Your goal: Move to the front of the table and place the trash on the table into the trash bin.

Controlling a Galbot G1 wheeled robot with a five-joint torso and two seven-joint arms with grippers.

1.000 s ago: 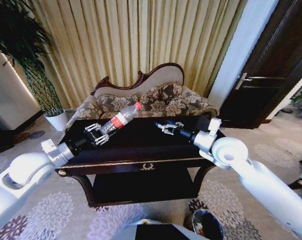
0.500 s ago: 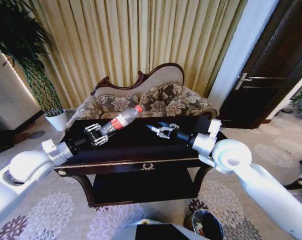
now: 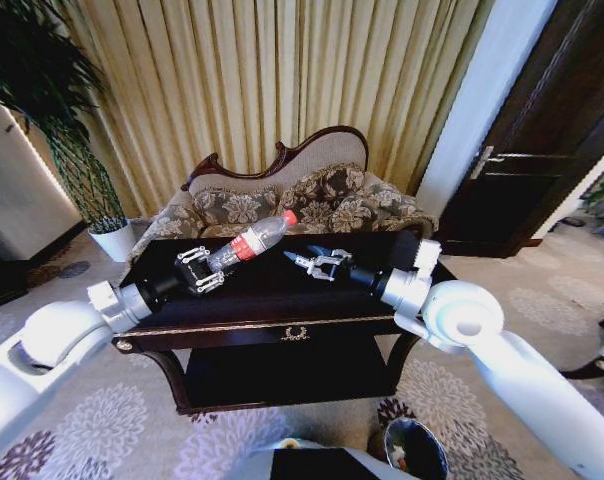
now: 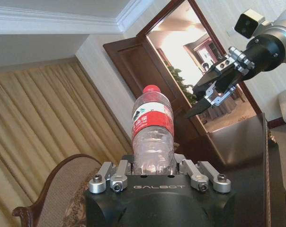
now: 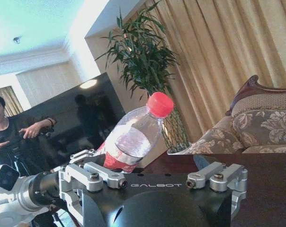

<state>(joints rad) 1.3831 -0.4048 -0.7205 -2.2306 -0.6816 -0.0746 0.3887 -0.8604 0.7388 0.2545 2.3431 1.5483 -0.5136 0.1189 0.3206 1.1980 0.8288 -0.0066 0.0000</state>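
Here, the left gripper (image 3: 201, 272) has its fingers clamped on a clear plastic bottle with a red cap and red-white label (image 3: 250, 241), held tilted above the long dark glossy wooden surface (image 3: 272, 300). Just beside it, the right gripper (image 3: 304, 262) hovers, fingers apart.

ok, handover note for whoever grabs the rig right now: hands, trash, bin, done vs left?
Left hand: shut on the bottle, holding it by its base, lifted above the table and tilted, red cap toward the sofa.
Right hand: open, empty, over the middle of the table, fingers pointing at the bottle.
Trash bin: on the carpet at the table's right front, beside the robot's base.
Done: robot is at the table front; bottle is picked up.
Left: carry the bottle to the bin and drop it. I can't make out any small scraps on the dark tabletop, so check for them.
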